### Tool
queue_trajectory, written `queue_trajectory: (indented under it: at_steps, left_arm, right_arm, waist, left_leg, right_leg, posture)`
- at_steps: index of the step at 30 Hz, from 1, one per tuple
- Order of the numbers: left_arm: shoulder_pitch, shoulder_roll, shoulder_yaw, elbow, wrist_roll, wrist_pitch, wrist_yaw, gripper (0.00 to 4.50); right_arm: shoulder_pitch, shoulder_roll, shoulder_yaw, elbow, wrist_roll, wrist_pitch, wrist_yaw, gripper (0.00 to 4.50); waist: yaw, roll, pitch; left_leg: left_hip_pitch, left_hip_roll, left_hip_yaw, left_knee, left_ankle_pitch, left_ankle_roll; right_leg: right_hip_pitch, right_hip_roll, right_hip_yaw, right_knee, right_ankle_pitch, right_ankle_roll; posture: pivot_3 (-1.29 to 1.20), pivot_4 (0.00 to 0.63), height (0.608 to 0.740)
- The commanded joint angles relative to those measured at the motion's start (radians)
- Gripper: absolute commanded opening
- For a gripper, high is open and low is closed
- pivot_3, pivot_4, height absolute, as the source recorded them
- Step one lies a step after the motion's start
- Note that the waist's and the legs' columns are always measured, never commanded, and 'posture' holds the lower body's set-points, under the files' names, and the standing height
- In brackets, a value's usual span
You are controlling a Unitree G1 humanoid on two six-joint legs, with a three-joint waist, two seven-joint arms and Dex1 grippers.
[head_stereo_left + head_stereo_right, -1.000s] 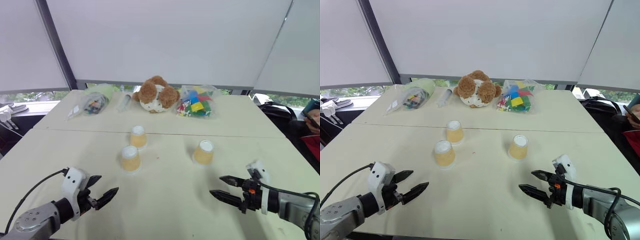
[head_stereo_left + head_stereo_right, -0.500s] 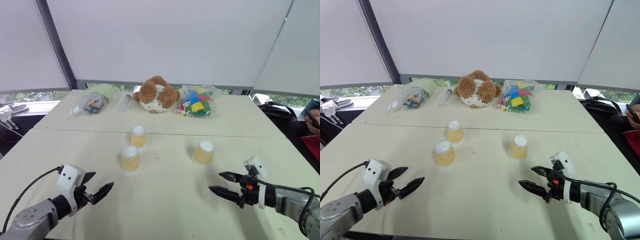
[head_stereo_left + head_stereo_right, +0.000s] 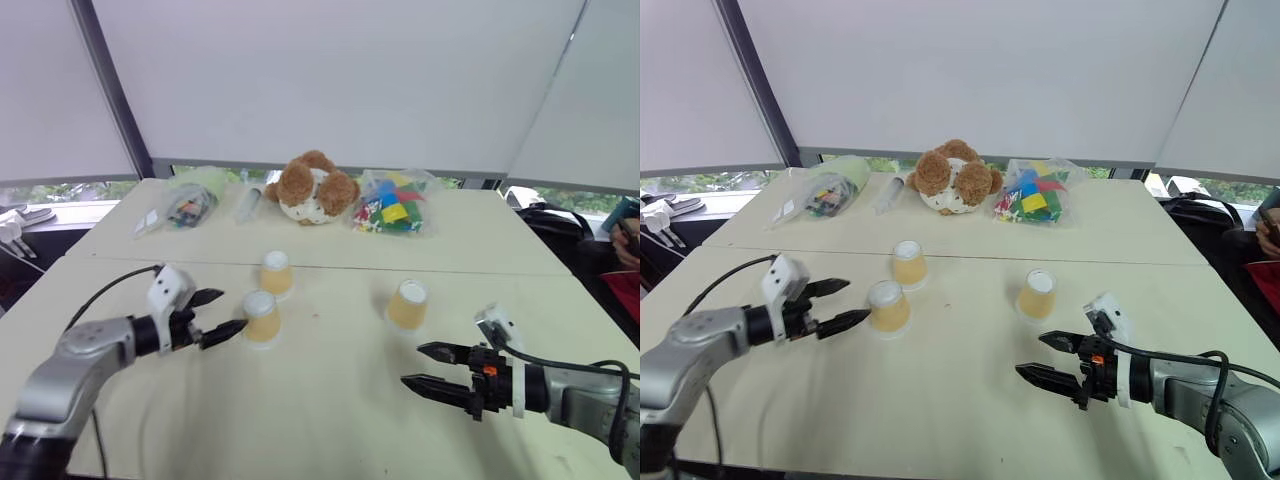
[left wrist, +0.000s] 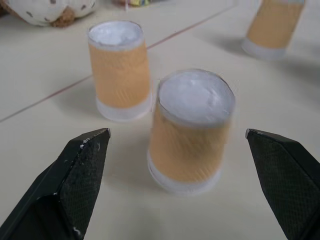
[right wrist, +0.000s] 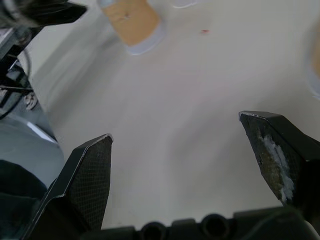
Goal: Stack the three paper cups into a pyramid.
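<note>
Now both empty, wide apart: left end effector [image 3: 216, 314] just beside the nearest paper cup [image 3: 261, 317], right end effector [image 3: 423, 367] above bare table [image 3: 330, 410].

Three paper cups [image 3: 261, 317] stand apart on the table [image 3: 330, 420], with passable gaps between them (the narrowest separates the two left cups); a teddy bear [image 3: 311, 188] and bags line the far edge.

No text, label, brand, number or sign can be read on the paper cups [image 3: 262, 317], the bags or anything else on the tabletop [image 3: 330, 420].
</note>
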Motion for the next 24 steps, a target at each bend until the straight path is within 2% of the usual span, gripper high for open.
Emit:
queue_trajectory:
  at_steps: [1,8,20,23,24]
  left_arm:
    - [-0.082,-0.027,-0.053,0.087,0.049,-0.073,-0.046,4.5]
    - [-0.164,-0.073,-0.119,0.165,0.082,-0.111,-0.124,4.5]
    - [-0.169,-0.101,-0.152,0.202,0.149,-0.168,-0.149,4.5]
    - [-0.177,-0.117,-0.152,0.224,0.167,-0.19,-0.143,3.65]
    - [-0.178,-0.12,-0.151,0.228,0.171,-0.195,-0.144,3.18]
  right_arm:
    - [-0.028,0.003,-0.011,-0.053,0.031,0.004,-0.044,4.4]
    - [-0.047,0.011,-0.008,-0.066,0.032,-0.009,-0.096,4.4]
    - [-0.036,0.008,0.01,-0.059,0.01,-0.038,-0.119,4.4]
    - [-0.041,0.004,0.016,-0.052,0.005,-0.045,-0.119,4.5]
    - [-0.042,0.004,0.017,-0.051,0.003,-0.047,-0.118,4.5]
  waist:
    - [0.001,0.0,0.0]
    - [0.001,0.0,0.0]
    - [0.001,0.0,0.0]
    - [0.002,0.0,0.0]
    - [0.002,0.0,0.0]
  left_leg:
    - [0.0,0.0,0.0,0.0,0.0,0.0]
    - [0.0,0.0,0.0,0.0,0.0,0.0]
    - [0.0,0.0,0.0,0.0,0.0,0.0]
    - [0.0,0.0,0.0,0.0,0.0,0.0]
    - [0.0,0.0,0.0,0.001,0.0,0.0]
  right_leg:
    - [0.0,0.0,0.0,0.0,0.0,0.0]
    - [0.0,0.0,0.0,0.0,0.001,0.001]
    - [0.0,0.001,0.0,0.001,0.001,0.002]
    - [0.0,0.0,0.0,0.001,0.001,0.002]
    - [0.0,0.0,0.0,0.001,0.001,0.002]
  posture:
    - [0.0,0.15,0.74]
    - [0.0,0.15,0.74]
    - [0.0,0.15,0.74]
    - [0.0,0.15,0.74]
    - [0.0,0.15,0.74]
